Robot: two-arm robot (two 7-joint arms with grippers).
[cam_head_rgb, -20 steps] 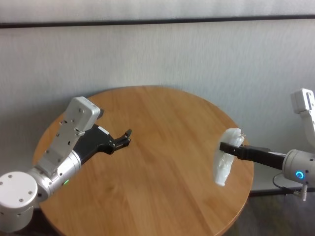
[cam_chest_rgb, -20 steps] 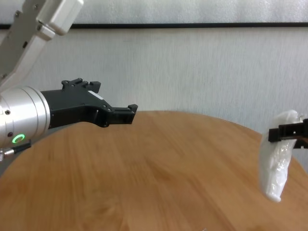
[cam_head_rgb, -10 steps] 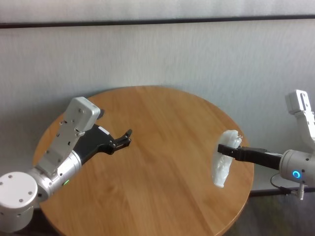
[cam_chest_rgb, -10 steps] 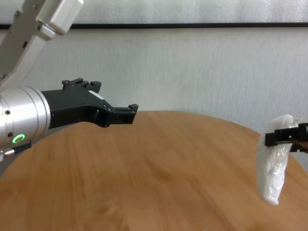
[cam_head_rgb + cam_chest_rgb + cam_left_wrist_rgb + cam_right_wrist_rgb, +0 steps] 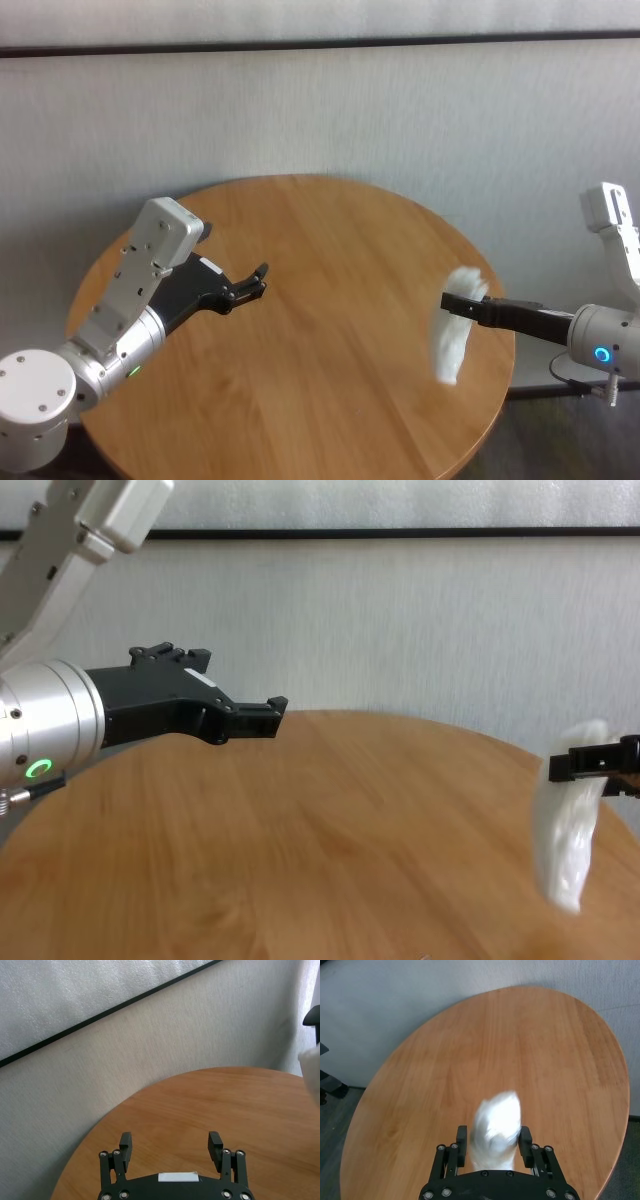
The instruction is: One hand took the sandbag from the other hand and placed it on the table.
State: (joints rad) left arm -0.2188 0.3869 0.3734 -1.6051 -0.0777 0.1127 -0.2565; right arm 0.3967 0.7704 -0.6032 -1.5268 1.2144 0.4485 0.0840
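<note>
While your right gripper point(image 5: 458, 303) hung over the right-hand edge of the table point(image 5: 330, 300), the step in hand looked to me like the placing itself, with the handover already done. The sandbag point(image 5: 450, 340) sat in that gripper's mouth and drooped below it, its lower end close above the wood or just touching it; the views did not settle which. You could tell from the pictures that the claw was letting the bag go, because the bag was smeared while the gripper around it was crisp, which suggests the bag was moving by itself. Your left gripper point(image 5: 255, 280) hovered well apart over the left half of the table, its two fingers point(image 5: 125, 1141) spread wide with nothing between them. Next, I judged, you needed a clean end to the release low over the top and then a straight retreat, so the bag would not roll off the nearby rim. The sandbag itself looked white, soft and elongated, hanging lengthwise, wider at the top and tapering downward.
</note>
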